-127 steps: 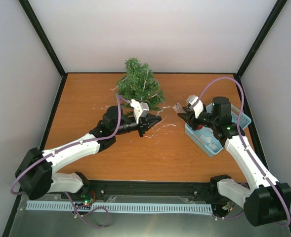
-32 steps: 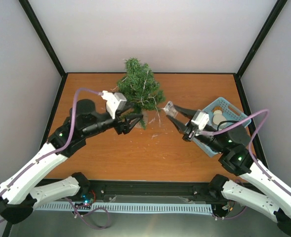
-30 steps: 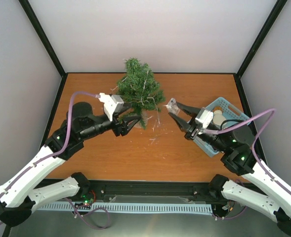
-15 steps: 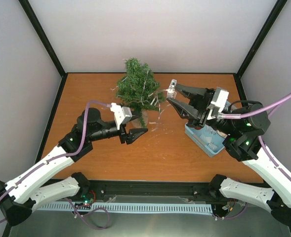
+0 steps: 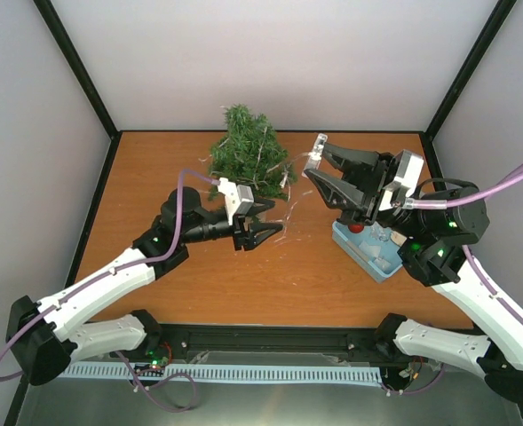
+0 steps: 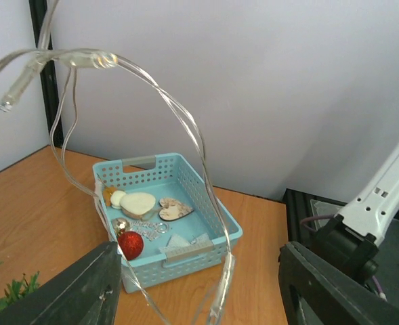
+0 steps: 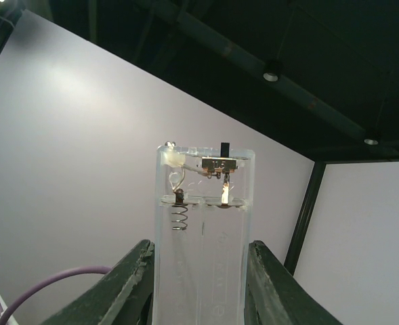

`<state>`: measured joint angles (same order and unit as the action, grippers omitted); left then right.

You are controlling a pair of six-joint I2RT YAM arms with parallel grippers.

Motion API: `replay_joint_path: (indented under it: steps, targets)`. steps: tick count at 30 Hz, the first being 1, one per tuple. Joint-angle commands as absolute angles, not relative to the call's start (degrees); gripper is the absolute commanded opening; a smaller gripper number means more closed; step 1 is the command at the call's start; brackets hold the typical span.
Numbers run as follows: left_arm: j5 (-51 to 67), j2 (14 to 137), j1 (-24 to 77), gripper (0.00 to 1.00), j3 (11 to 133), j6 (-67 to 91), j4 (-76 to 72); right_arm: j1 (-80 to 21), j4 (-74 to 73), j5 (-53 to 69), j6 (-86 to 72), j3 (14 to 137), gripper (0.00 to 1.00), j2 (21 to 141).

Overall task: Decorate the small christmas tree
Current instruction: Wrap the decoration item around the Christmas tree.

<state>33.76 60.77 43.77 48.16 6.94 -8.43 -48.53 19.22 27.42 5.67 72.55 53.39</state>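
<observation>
Raised right gripper (image 5: 316, 162) a lot – from lower over table (image 5: 199, 284) a few seconds back to level with upper tree (image 5: 248, 151), just right of it. Tipped battery box (image 5: 319, 144) up along with it, end aimed upward now. Swung right arm (image 5: 456, 275) over basket (image 5: 372, 257), hiding most of it. Lifted wire (image 6: 91, 58) off table into loose loop hanging in front of left gripper (image 5: 276, 220). Slid left gripper right again, to below tree's right edge, after backing off left a second ago.
</observation>
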Motion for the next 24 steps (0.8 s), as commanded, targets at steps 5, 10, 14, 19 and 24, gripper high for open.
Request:
replay_joint_path:
  steps: [5, 10, 14, 19, 24]
  targets:
    - [33.13, 63.28, 43.76, 0.67, 51.57, 7.08, -15.86, -48.96, 22.97, 26.45, 3.95, 71.36, 0.08, 53.13]
    - [34.64, 65.53, 43.71, 0.67, 53.17, 8.43, -17.10, -48.98, 23.86, 25.80, 3.78, 70.30, 0.08, 53.32]
    - [34.68, 66.85, 43.77, 0.67, 54.61, 8.69, -17.69, -48.98, 24.28, 25.16, 3.51, 69.51, 0.08, 53.61]
    - [35.36, 69.42, 43.77, 0.63, 56.78, 8.66, -17.34, -49.03, 26.78, 24.66, 1.89, 67.70, 0.08, 53.84]
    - [36.60, 70.10, 43.86, 0.25, 56.51, 8.00, -16.39, -48.99, 26.37, 23.58, 2.35, 67.22, 0.08, 53.39]
